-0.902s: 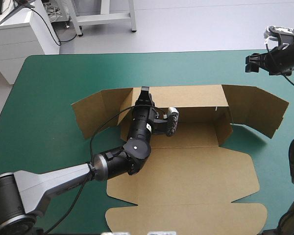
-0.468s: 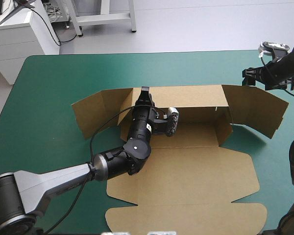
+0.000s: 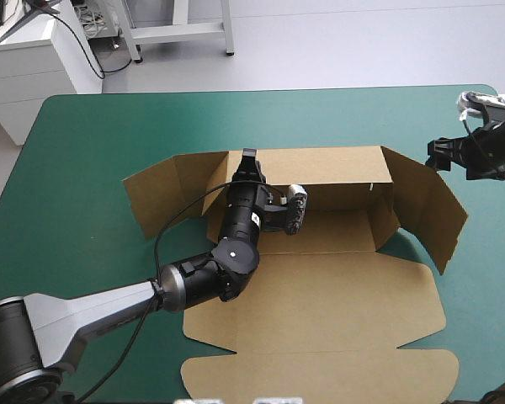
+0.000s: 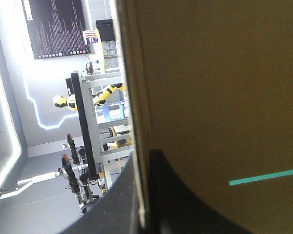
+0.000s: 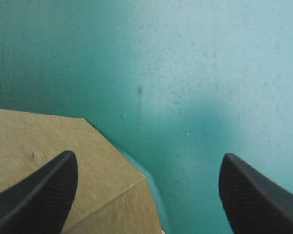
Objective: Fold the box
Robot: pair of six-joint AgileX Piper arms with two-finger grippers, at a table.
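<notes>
Since the earlier high view, your right gripper [image 3: 438, 156] has dropped toward the table's right edge, and the right side flap [image 3: 427, 210] of the box [image 3: 320, 295] has been pushed more upright but still leans outward, a slanted brown panel with a clipped corner. Nothing else on the box has shifted.

The box sits at the middle of the teal-green cover [image 3: 84, 143]. It is a cut sheet of matte brown board: the back wall [image 3: 328, 164] stands upright, and the left side flap [image 3: 156, 198] leans outward. The wide front panel [image 3: 320, 320], with its notched outline, lies flat toward the near edge.

Your left gripper [image 3: 249, 162] is clamped on the top edge of the back wall near its left end. In the left wrist view one curved black finger [image 4: 176, 195] lies on each face of the board, whose pale cut edge runs between them.

Your right gripper is spread wide, its ribbed black fingers well apart. In its wrist view a blunt corner of the board lies beside one finger, with smooth, faintly speckled cover ahead. You cannot tell whether that finger touches the board.
</notes>
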